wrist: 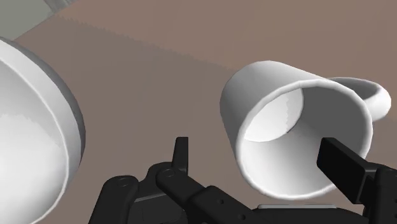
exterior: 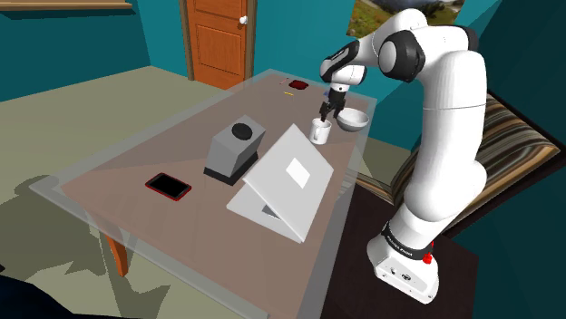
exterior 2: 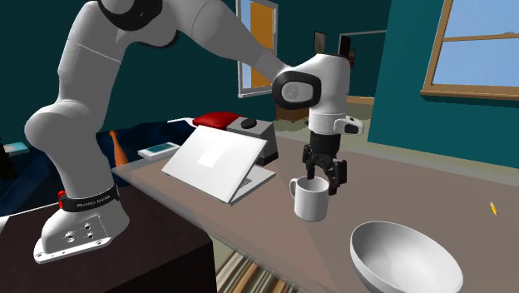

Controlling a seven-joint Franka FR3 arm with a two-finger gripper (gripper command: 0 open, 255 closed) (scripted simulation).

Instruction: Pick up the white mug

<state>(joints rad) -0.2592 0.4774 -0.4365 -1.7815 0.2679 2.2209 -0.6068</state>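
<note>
White mug (exterior 2: 313, 204): upright on the table (exterior 2: 399, 191), near a white bowl (exterior 2: 403, 258), handle turned away from the bowl. Gripper (exterior 2: 323, 183): poised just above the mug, fingers (wrist: 343, 167) spread wide and clasping nothing. One finger hangs over the rim by the handle, the other outside the opposite wall.

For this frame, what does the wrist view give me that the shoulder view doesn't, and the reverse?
Wrist view: the white mug's hollow inside and its handle, seen from just behind the open claw. Shoulder view: the half-open laptop, the grey box, the red-edged phone and the white arm. Both: mug, white bowl, claw, brown table.
</note>
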